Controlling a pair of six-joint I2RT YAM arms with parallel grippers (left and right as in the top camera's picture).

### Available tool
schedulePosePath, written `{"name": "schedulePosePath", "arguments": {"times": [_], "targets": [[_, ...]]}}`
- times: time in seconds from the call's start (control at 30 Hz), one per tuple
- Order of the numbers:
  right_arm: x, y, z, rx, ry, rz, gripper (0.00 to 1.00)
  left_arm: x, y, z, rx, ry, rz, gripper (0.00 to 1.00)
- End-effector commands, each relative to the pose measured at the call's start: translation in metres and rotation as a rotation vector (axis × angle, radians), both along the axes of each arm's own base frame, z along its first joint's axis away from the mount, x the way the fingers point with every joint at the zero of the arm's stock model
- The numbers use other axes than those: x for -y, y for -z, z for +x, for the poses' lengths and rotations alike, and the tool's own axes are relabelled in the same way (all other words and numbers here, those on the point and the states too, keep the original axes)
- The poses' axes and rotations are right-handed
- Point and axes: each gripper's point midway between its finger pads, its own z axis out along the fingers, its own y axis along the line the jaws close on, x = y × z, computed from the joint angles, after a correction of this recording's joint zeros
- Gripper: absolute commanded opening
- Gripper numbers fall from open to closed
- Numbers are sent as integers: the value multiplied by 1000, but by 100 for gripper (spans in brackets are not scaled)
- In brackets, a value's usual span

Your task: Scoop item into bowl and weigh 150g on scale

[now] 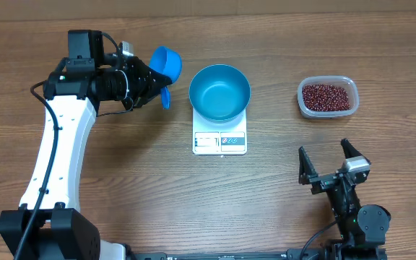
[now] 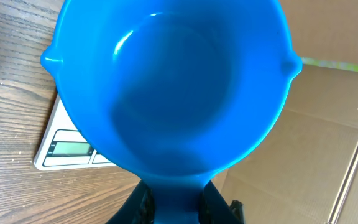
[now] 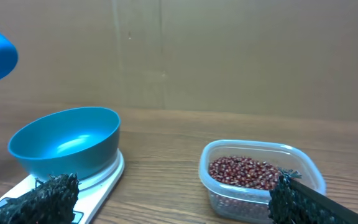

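Bowl (image 1: 219,92) empty on scale (image 1: 219,142), centre. Beans (image 1: 327,96) all in tub (image 1: 303,108), far right. My left jaws pinch empty scoop (image 1: 167,63) handle; right jaws spread. No scooping done yet.

Bowl (image 1: 219,92): bright blue, plain, glossy highlights inside. Scale (image 1: 219,144): white, with a pale grey-green display panel and dark print on the label strip. Beans (image 1: 328,96): dark red-brown, a speckled maroon mass. Tub (image 1: 316,115): clear plastic. Scoop (image 1: 167,63): blue, a bit brighter than the bowl. Desk (image 1: 121,188): mid-brown wood grain, streaky. Left arm (image 1: 56,144): white shell, black joints and cable. Left hand (image 2: 178,210): black. Right hand (image 1: 325,153): black with a small silver-grey block. Cardboard (image 3: 229,56): plain tan.
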Motion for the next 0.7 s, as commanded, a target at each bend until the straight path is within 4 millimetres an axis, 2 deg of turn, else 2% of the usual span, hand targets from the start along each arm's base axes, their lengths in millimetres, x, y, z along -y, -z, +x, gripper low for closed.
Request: {"name": "schedulePosePath", "arguments": {"times": [0.0,0.13,0.23,0.33,0.4,0.5,0.57,0.67], "targets": [[-8,0,-2,10,-52,3,100,3,-14,-1,28,9,-24,7],[-10,-7,-3,25,-58,6,100,3,-14,-1,28,9,-24,6],[0,-25,-5,23,-5,93,100,3,-14,0,29,9,-24,6],[-1,-61,-13,25,-7,150,100,3,-15,0,19,-1,-31,6],[-1,-95,-22,16,-12,218,100,3,-15,0,1,-15,-42,7],[-2,-144,-28,-19,-12,232,100,5,-15,-1,-14,-19,-56,5],[-3,-165,-28,-83,-8,234,100,9,-17,-3,-20,-7,-75,4],[-5,-181,-22,-230,-8,239,100,17,-22,-7,-28,19,-110,4]]}}
